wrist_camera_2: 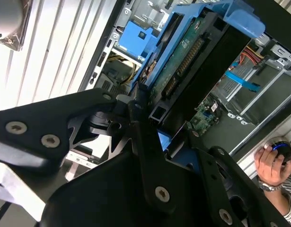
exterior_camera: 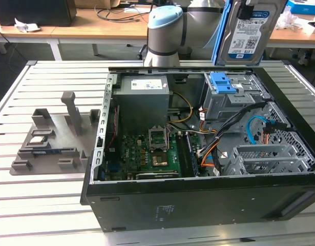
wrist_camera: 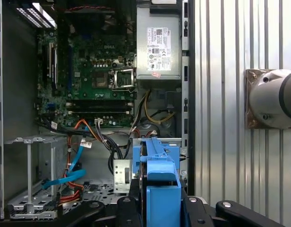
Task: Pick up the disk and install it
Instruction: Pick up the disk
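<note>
Silver-metal disk (exterior_camera: 243,31) with blue side rails hangs upright above the open computer case (exterior_camera: 198,205) on the counter (exterior_camera: 44,205). The black claw (wrist_camera_2: 147,111) clamps its edge.

Case (exterior_camera: 198,205) lies open on the table (exterior_camera: 44,205); fixture (exterior_camera: 49,138) sits beside it on the exterior view's left; inside, power supply (exterior_camera: 144,95) at the far wall, motherboard (exterior_camera: 142,151) just before it, drive cage (exterior_camera: 270,156) toward the exterior view's right; disk (exterior_camera: 244,33) hangs clamped in the gripper (wrist_camera_2: 150,111) above the cage side's far corner; arm base (exterior_camera: 165,36) stands behind the case.
</note>
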